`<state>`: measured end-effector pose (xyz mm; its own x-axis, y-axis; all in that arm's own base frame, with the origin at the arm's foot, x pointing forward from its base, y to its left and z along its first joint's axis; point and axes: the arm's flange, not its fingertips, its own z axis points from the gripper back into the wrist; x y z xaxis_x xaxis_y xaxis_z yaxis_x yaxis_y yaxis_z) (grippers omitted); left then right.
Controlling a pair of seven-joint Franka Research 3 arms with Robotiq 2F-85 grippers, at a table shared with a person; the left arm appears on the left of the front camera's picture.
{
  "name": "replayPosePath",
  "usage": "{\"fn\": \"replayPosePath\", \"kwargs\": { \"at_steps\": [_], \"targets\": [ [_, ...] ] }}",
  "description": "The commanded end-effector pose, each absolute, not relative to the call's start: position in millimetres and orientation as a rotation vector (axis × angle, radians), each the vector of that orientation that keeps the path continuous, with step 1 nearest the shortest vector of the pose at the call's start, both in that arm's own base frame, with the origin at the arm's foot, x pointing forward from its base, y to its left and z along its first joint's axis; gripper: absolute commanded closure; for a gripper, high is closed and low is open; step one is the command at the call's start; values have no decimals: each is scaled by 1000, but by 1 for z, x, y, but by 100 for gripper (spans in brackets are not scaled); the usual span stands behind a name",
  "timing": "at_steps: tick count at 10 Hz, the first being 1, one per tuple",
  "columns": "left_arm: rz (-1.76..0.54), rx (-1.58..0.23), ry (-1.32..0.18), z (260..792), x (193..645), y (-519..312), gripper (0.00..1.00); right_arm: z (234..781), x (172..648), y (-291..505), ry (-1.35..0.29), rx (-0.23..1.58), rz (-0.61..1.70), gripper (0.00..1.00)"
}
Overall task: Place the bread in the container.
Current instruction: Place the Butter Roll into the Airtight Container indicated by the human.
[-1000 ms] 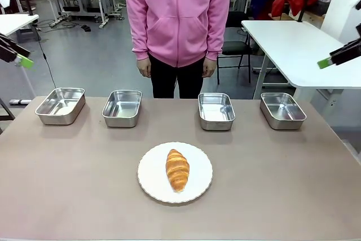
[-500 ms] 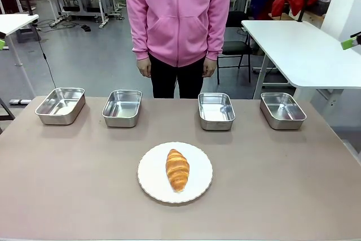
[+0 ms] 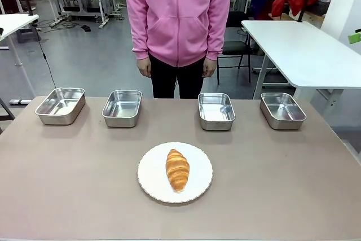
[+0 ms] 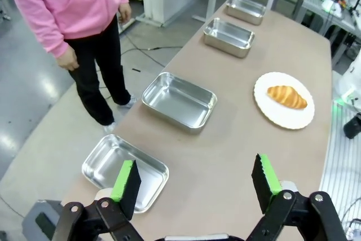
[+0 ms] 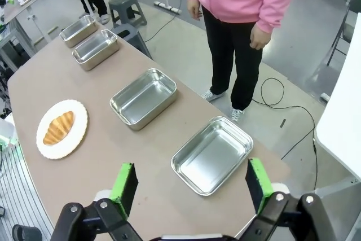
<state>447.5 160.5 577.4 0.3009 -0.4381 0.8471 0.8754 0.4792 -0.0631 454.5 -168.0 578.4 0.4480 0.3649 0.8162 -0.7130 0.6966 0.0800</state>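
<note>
The bread, a golden-brown croissant (image 3: 177, 169), lies on a round white plate (image 3: 149, 180) at the table's front middle. Four alike steel trays stand empty in a row along the far side: far left tray (image 3: 61, 105), second tray (image 3: 122, 108), third tray (image 3: 216, 111), far right tray (image 3: 282, 110). Which of them is the container I cannot tell. My left gripper (image 4: 196, 179) is open, high above the table's left end. My right gripper (image 5: 190, 185) is open, high above the right end. Both are far from the croissant (image 4: 287, 96) (image 5: 59, 127).
A person in a pink hoodie (image 3: 178, 15) stands at the far edge, hands hanging at their sides. A white table (image 3: 299, 49) stands behind on the right. One green pad (image 3: 355, 38) of my right gripper shows at the picture's right edge.
Both grippers have drawn up and outward, away from the table; the left has left the front view and the right shows just a green tip at the edge. The croissant and trays have not moved.
</note>
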Motion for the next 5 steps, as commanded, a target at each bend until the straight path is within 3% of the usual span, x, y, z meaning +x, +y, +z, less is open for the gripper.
{"fn": "replayPosePath", "kwargs": {
  "at_steps": [1, 5],
  "targets": [
    [-954, -617, -917, 575, 441, 159, 0, 579, 456, -169, -910, 469, 736, 0],
    [-925, -598, -898, 573, 440, 158, 0, 574, 459, -169, -890, 477, 732, 0]
  ]
}}
